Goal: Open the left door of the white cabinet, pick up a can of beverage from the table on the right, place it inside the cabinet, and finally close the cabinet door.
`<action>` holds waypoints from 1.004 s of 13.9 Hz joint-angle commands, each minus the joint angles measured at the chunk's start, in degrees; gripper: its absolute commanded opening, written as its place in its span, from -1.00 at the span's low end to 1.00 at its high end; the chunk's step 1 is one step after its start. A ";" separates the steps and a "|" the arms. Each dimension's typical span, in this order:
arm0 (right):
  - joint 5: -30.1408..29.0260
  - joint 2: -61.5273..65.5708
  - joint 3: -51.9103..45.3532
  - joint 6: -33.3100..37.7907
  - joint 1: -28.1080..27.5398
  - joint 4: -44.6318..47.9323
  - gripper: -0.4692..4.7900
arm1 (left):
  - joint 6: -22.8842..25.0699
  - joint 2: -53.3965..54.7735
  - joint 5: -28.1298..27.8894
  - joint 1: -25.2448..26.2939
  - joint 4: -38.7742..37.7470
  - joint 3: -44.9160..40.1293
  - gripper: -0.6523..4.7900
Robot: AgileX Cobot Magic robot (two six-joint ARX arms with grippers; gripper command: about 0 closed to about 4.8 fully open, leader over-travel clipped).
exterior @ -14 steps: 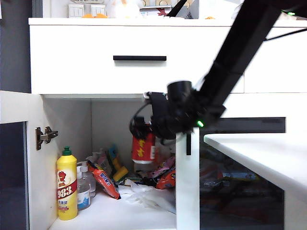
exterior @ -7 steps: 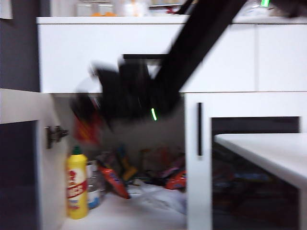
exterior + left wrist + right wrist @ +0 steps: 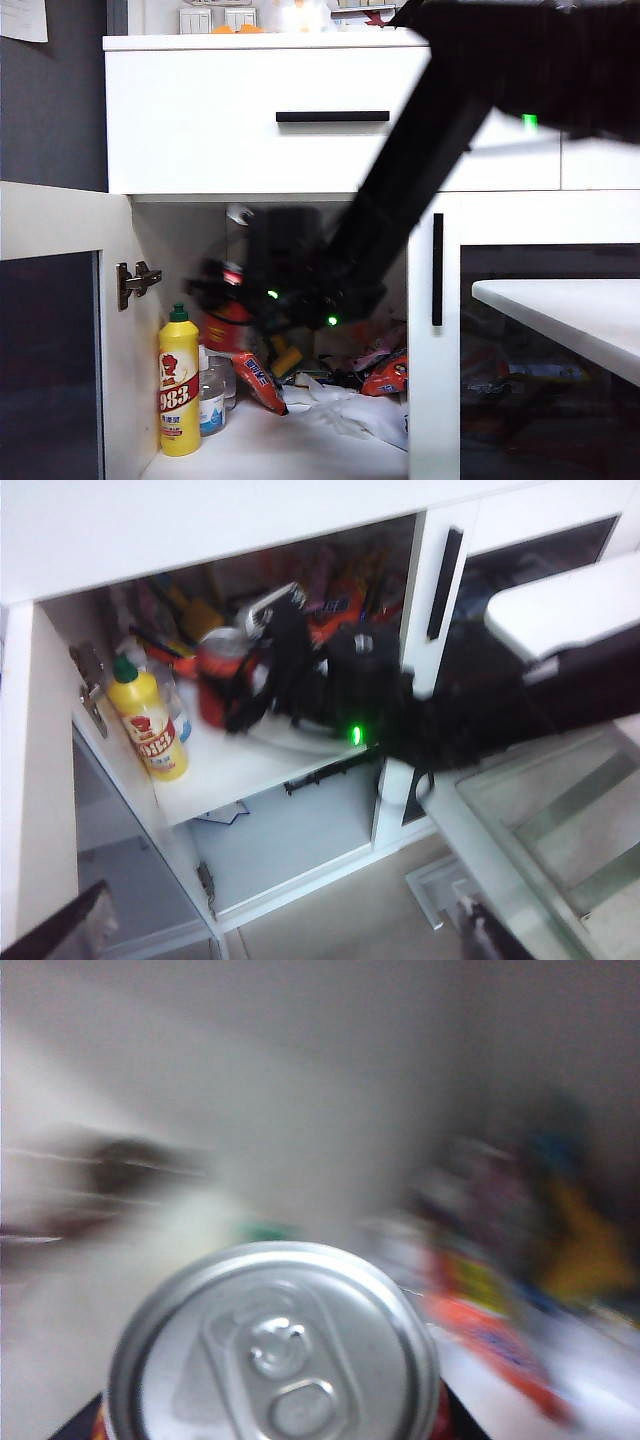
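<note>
**Can carried into the open cabinet**

The right end effector (image 3: pixel 235 695), blurred, is closed around the can of beverage (image 3: pixel 272 1345), upright, its silver lid filling the right wrist view. Both sit inside the white cabinet (image 3: pixel 250 120), above its shelf, at about two o'clock from the yellow bottle (image 3: pixel 179 385). The left door (image 3: pixel 50 330) stands swung open at nine o'clock. The left end effector (image 3: pixel 290 950) hangs spread wide, outside the cabinet. The desk (image 3: pixel 570 320) lies at three o'clock.
</note>
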 commanded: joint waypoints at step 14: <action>4.59 11.32 22.99 -7.06 -0.09 -3.58 -0.16 | 1.05 -0.87 0.04 0.02 -2.34 -0.76 1.00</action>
